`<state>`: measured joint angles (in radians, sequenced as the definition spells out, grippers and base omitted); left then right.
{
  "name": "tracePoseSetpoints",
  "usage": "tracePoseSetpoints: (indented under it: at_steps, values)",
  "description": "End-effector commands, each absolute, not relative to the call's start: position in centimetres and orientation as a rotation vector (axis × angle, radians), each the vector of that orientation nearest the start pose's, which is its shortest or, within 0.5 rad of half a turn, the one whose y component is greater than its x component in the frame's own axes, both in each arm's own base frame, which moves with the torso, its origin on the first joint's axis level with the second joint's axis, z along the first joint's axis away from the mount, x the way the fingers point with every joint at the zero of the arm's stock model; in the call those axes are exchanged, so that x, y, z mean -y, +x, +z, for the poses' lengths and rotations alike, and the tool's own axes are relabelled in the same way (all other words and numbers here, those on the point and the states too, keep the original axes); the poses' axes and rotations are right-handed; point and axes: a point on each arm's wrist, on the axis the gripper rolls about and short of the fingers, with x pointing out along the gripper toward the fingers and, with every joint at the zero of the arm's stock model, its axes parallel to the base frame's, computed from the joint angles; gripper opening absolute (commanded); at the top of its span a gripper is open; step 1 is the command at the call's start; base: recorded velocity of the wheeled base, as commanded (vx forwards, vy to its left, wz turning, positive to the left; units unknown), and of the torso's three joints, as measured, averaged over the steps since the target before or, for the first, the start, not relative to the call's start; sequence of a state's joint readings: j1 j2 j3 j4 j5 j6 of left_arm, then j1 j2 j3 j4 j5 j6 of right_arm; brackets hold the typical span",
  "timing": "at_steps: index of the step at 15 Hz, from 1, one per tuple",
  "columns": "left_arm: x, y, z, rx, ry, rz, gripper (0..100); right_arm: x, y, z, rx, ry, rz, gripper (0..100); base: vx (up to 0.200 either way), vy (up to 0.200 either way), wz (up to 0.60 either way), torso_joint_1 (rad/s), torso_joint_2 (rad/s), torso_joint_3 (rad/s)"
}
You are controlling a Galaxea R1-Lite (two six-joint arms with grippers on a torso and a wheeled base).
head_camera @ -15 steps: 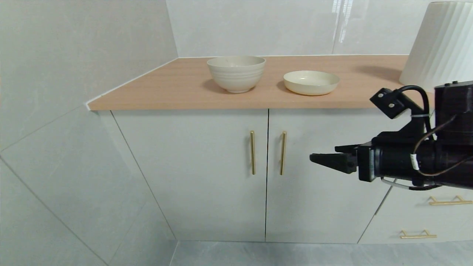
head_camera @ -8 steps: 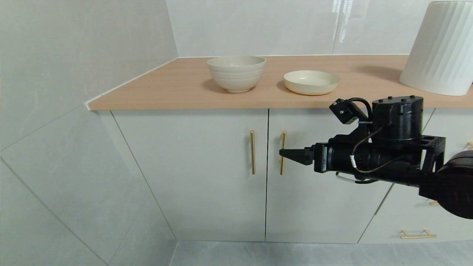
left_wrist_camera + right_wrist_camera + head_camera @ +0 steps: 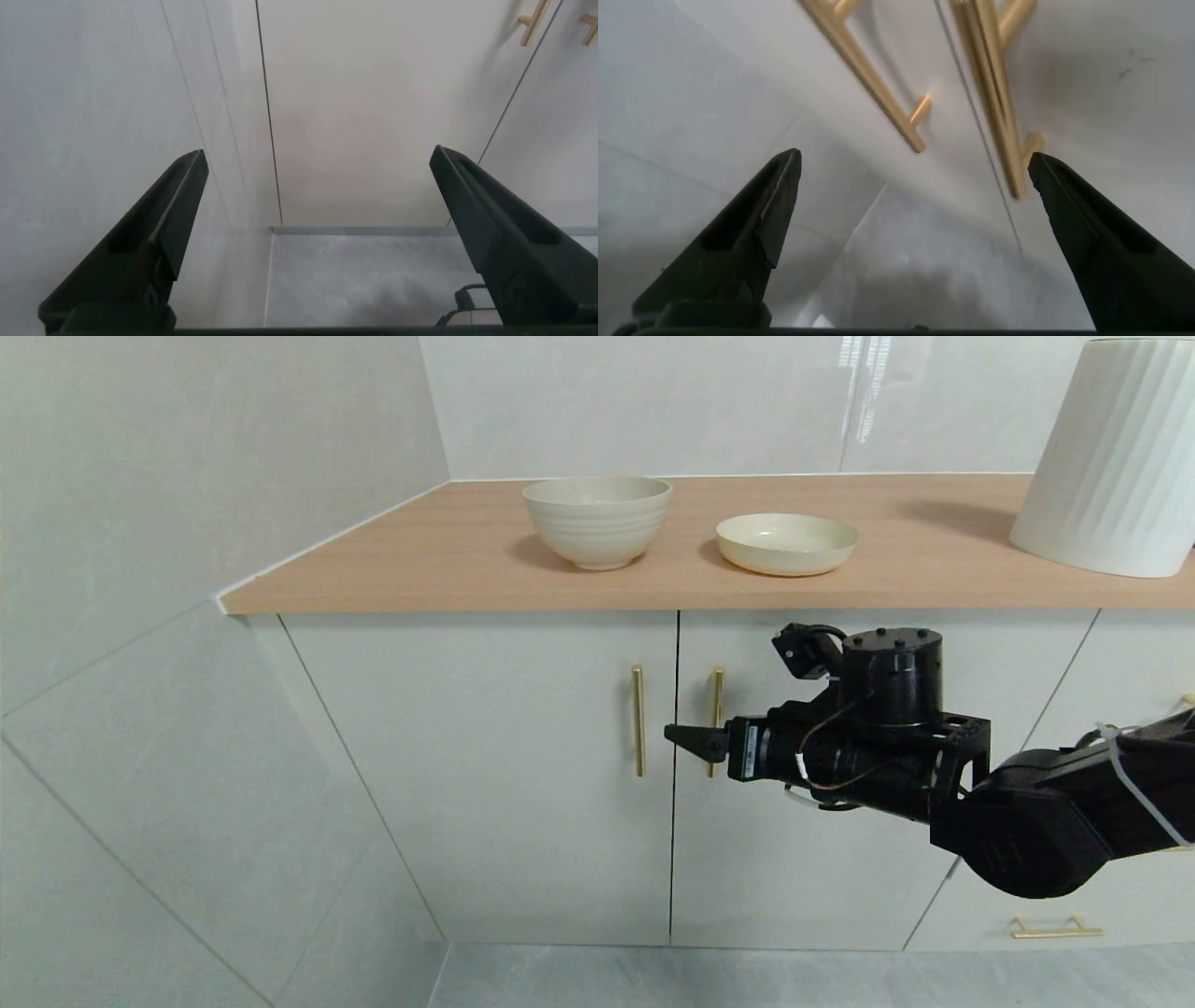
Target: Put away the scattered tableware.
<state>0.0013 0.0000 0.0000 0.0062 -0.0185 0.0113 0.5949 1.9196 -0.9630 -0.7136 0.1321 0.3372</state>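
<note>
bowl (image 3: 597,521) and plate (image 3: 786,543) sit apart on counter (image 3: 420,565)

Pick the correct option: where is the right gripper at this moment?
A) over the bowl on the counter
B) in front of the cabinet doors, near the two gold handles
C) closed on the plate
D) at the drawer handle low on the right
B: the right gripper is open in front of the closed cabinet doors, level with the right door's handle; the bowl and plate sit untouched on the counter above.
</note>
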Motion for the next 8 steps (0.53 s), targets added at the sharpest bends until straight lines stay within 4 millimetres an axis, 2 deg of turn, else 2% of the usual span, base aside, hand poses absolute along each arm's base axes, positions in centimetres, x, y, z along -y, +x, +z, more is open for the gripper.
tracePoseSetpoints:
  at_steps: [1,8]
  values:
    - [0.04,-2.28,7.49,-0.006,0.012,-0.017,100,-20.91,30.41,15.17,-0.356,0.263,0.660,100,0.000,0.000,0.00,0.000,0.00,0.000]
    - [0.04,-2.28,7.49,-0.006,0.011,-0.017,100,-21.69,31.39,14.28,-0.303,0.293,0.665,100,0.000,0.000,0.00,0.000,0.00,0.000]
